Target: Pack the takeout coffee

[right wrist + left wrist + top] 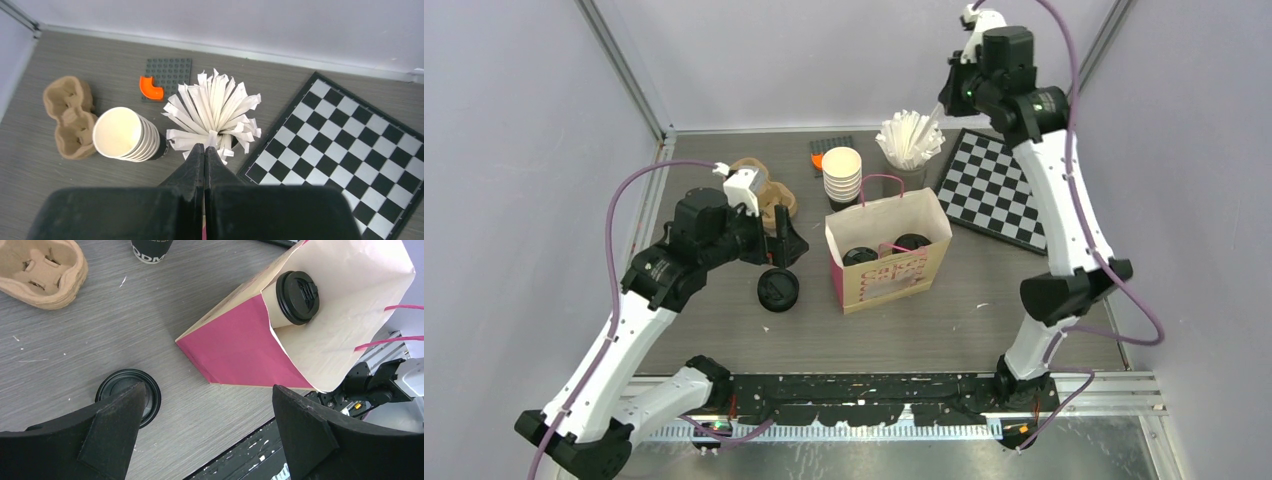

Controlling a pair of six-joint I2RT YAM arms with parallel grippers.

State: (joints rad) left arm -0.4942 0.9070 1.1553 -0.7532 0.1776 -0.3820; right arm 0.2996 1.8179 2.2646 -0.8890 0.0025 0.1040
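Packing stage: both coffee cups (860,256) stand inside the bag (894,282). The right gripper (204,146), closed, hovers over the straws (215,107) at the bag's 12 o'clock. The left gripper (208,390) waits spread wide at 9 o'clock. The next move is probably adding a straw.

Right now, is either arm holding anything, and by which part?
Nothing in the left gripper, jaws wide open. The right gripper has its jaws shut at the wrapped straws; a straw is pinched in them.

L fingers (115,435) spread wide, R fingers (192,170) pinched together.
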